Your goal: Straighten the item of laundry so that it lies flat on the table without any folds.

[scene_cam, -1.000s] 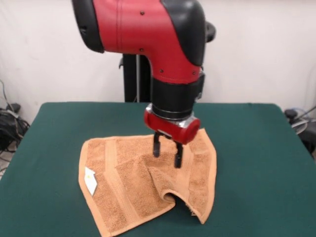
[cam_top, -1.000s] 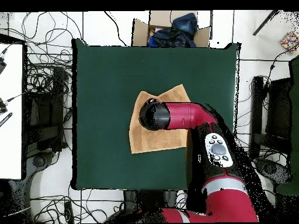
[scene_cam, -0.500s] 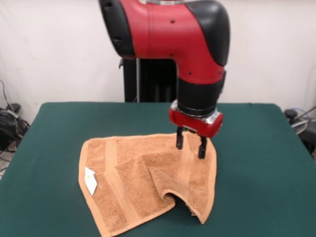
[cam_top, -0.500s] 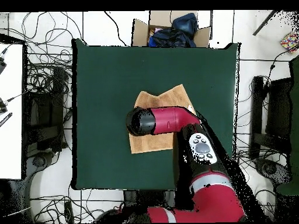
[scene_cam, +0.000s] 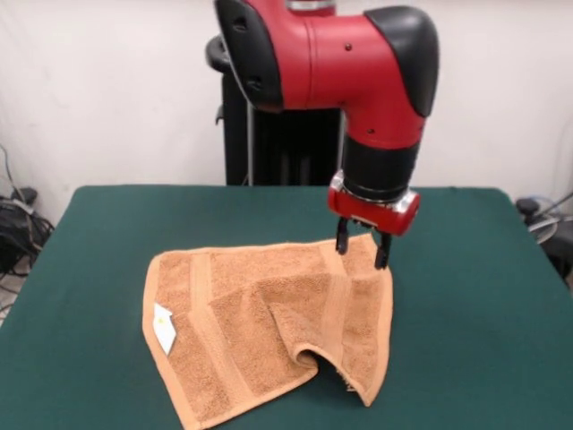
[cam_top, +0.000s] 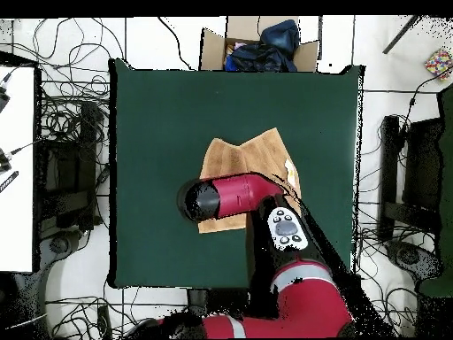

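One soft, limp terry towel (scene_cam: 269, 327), judged light and best pinched at its far right corner, is spread rumpled on the green bench (scene_cam: 466, 296), fingers (scene_cam: 360, 247) held apart above its far corner.

We see an orange-tan terry towel (scene_cam: 269, 322) lying on the dark green table (scene_cam: 466, 296), toward the near middle in the front view. It is not flat: one corner is folded over, and the fold makes a raised, curled hump near the front edge. Flat woven bands run across the cloth. A small white tag (scene_cam: 164, 329) sits at its left edge. From overhead, the towel (cam_top: 243, 159) lies near the table's (cam_top: 159, 115) centre, partly hidden.
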You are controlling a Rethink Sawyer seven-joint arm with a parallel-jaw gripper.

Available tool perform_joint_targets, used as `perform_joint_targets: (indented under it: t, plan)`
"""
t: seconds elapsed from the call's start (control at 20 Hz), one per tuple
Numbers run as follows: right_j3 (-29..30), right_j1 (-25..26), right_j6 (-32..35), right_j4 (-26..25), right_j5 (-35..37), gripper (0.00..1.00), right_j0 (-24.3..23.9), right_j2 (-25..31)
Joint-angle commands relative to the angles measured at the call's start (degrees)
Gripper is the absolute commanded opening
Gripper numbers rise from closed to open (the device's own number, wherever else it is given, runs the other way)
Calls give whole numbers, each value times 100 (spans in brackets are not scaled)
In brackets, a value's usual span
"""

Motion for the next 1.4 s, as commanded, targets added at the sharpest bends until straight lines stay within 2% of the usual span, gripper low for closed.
perform_joint_targets:
  t: [0.05,0.2,0.6,0.8,0.95,1.15,1.25,1.4]
  plan:
    - [100,334,-111,-460,214,100,435,-192]
    - [-76,482,370,-627,39,100,819,-620]
    - [-308,978,574,-694,-436,100,1111,-984]
    - [-469,1139,1148,-765,-747,100,1614,-1572]
    - [-475,1203,1222,-616,-952,100,1735,-1738]
    - [-613,1422,1686,-287,-1237,100,2261,-2292]
    - [-645,1511,1544,-152,-1453,100,2213,-2287]
    - [-852,2085,1170,3,-2177,100,1821,-1926]
